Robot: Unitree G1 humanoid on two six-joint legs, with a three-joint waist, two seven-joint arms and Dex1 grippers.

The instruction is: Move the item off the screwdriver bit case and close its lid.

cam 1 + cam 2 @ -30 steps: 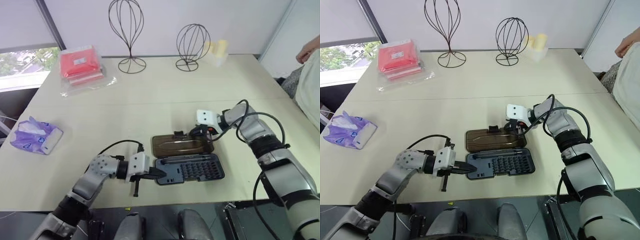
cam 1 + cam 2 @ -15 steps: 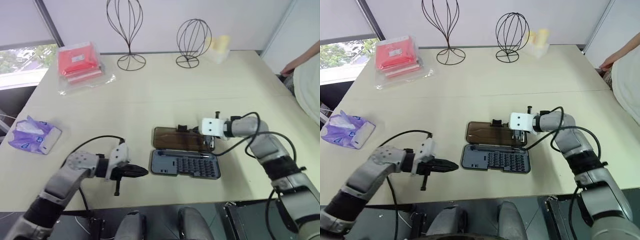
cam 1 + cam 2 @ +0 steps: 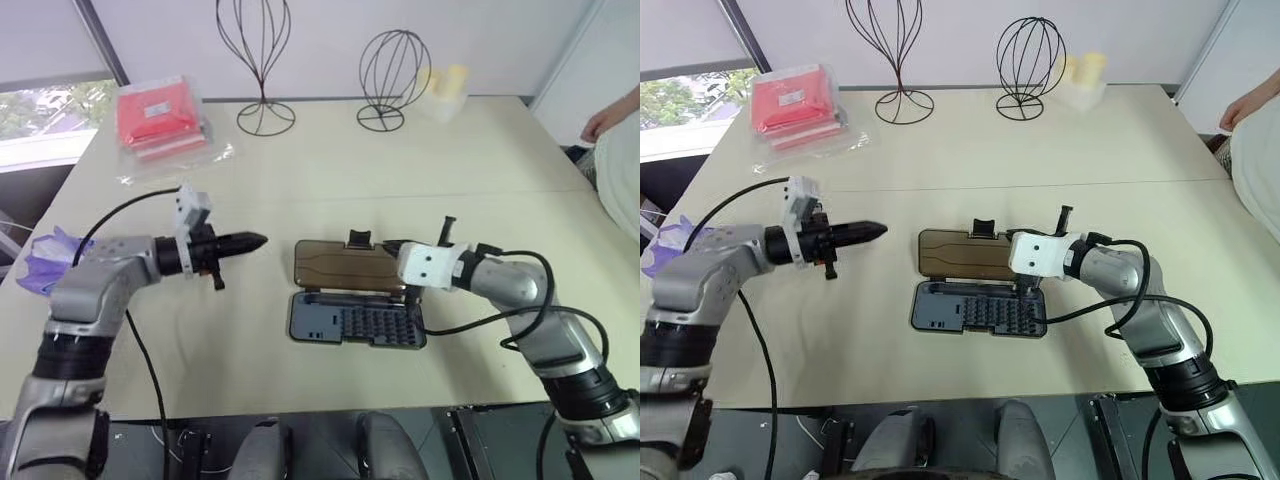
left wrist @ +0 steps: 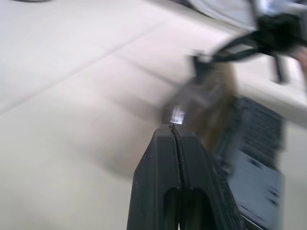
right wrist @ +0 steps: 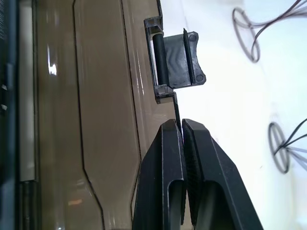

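Two hands hang above the counter (image 3: pixel 300 215) with fingers pressed together. The left hand (image 3: pixel 252 241), well left of the screwdriver bit case (image 3: pixel 357 320), holds nothing. The right hand (image 5: pixel 181 125) grips the edge of the smoky-brown lid (image 3: pixel 345 268), which is raised, likely positioned to swing it shut.

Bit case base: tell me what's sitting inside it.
The open base holds rows of small dark bits, with a plainer moulded section at its left end. The right tool overlaps its far right corner, hiding that part. No silvery stick is discernible.
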